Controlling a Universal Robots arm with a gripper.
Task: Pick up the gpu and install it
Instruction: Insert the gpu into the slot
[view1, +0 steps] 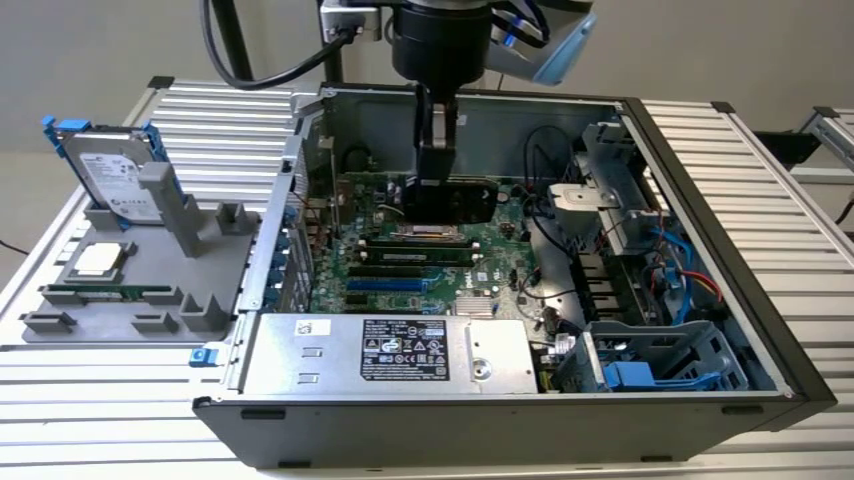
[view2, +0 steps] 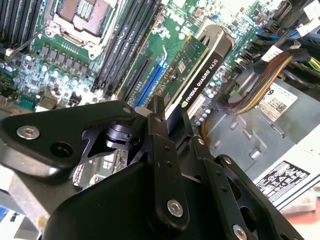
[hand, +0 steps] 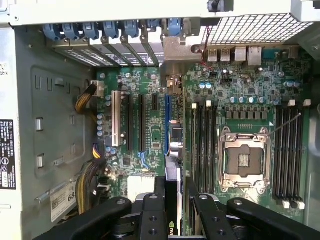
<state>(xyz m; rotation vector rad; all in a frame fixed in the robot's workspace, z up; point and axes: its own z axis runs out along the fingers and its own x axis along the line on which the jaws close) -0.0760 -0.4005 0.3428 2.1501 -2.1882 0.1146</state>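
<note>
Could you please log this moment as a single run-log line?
end effector: shut on gpu | gpu: held edge-down above motherboard slots, not seated | location: inside open computer case

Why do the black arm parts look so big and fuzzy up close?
In the second wrist view the pincer sits nearest the lens, so it looms soft while the gpu stays sharper; in the first wrist view the motherboard is evenly lit; in the exterior view the case interior lies shadowed.
</note>
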